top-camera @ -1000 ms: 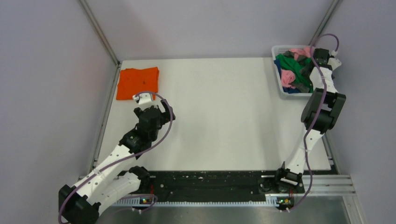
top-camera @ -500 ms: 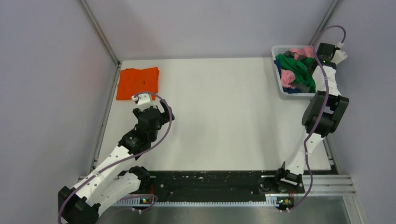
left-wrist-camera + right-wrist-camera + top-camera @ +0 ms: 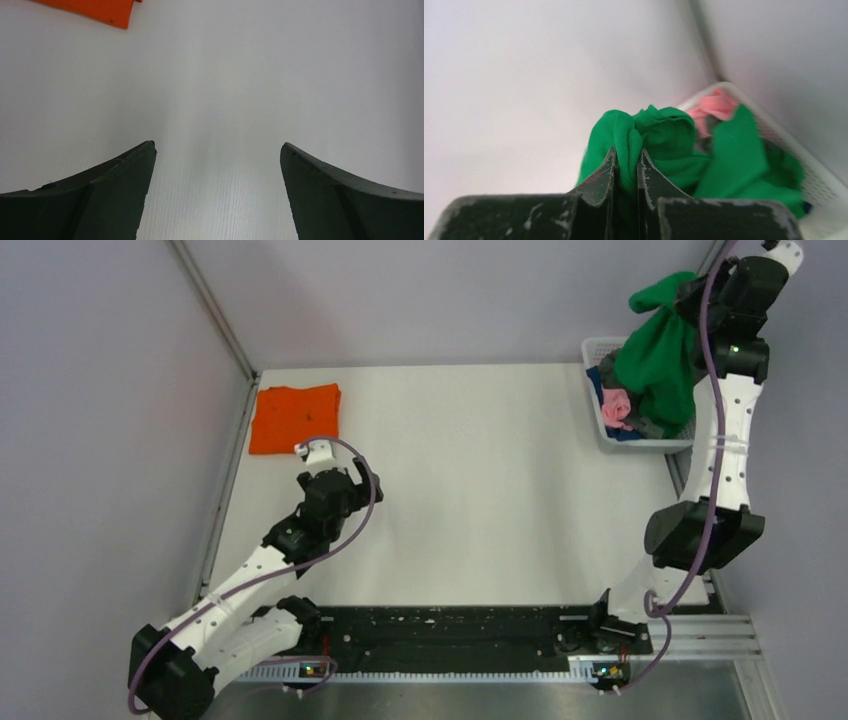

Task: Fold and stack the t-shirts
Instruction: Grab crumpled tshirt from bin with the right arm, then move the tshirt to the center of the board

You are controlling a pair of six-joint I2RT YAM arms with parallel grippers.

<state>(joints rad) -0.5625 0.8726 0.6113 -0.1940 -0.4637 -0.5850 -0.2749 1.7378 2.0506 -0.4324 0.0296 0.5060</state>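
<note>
Now our right gripper [image 3: 626, 152] pinches the green t-shirt [image 3: 660, 350] above the basket [image 3: 592, 390], left gripper [image 3: 217, 145] agape; we'd likely spread it next.

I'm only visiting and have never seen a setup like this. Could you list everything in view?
table: 1, white, under everything
basket: 1, white, table's far right corner
green t-shirt: 1, bright green, hanging in the air over the basket
orange t-shirt: 1, orange, folded flat at the table's far left corner
pink garment: 1, pink, in the basket
blue garment: 1, blue, in the basket
dark grey garment: 1, dark grey, in the basket
left hand: 1, black fingers, open over bare table
right hand: 1, black fingers, shut on the green t-shirt
</note>
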